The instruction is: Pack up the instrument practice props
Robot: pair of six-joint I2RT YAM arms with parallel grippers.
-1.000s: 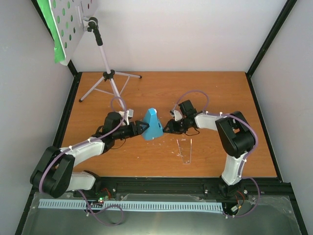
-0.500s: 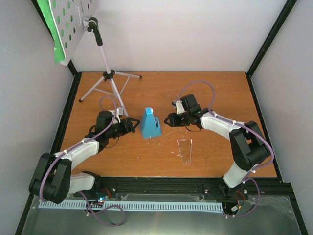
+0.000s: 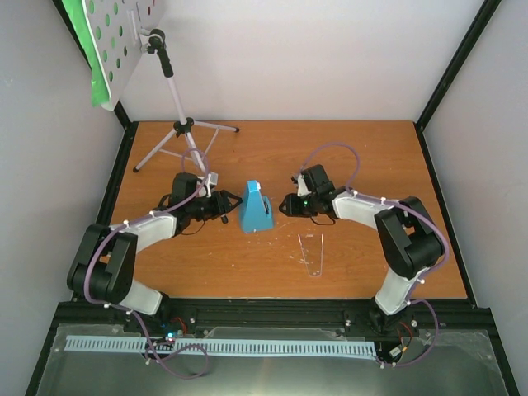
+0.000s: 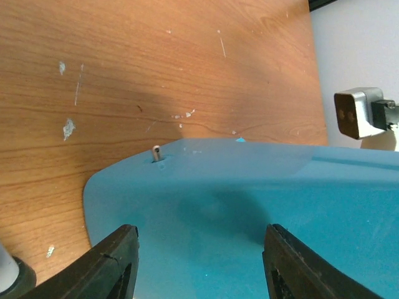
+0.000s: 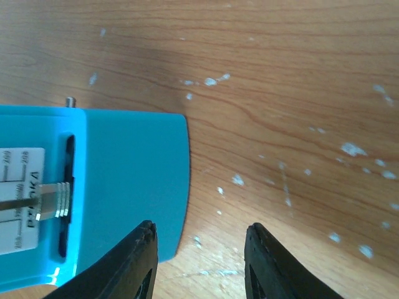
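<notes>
While both arms lie low over the brown wooden surface, the small blue pyramid metronome of smooth plastic stands upright between them. The left tool sits just left of the metronome and points at it, with no gap showing from above. In the left wrist view its two black fingers are spread wide. A broad blue side of the metronome fills the space ahead of them, and neither finger visibly presses on it. A short metal pin sticks out at the metronome's edge.

The right tool sits just right of the metronome, facing it and apart from it. Its wrist view shows black fingers held wide with bare wood between them. The metronome lies ahead and to one side there, its slotted face with the white scale and silver pendulum weight turned to the camera.

Behind and to the left of the metronome stands the silver tripod music stand, with its legs on the surface and its pole leaning further left. At the top of the pole, the grey perforated tray carries a green sheet-music page. A thin clear strip lies flat in front and to the right of the metronome.
</notes>
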